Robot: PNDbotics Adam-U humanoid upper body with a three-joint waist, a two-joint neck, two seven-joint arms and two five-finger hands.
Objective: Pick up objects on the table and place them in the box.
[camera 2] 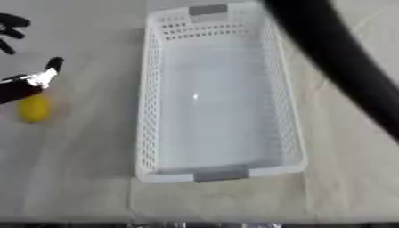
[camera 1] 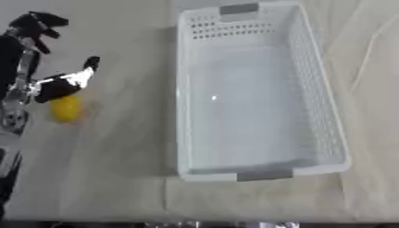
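Just beneath the left hand (camera 1: 54,84) lies a yellow object (camera 1: 65,108) on the worktop (camera 1: 117,169); the hand's fingers spread wide above it, not closed around it. Well to the hand's right, the white box (camera 1: 311,89) holds nothing, so the picking is judged barely begun.
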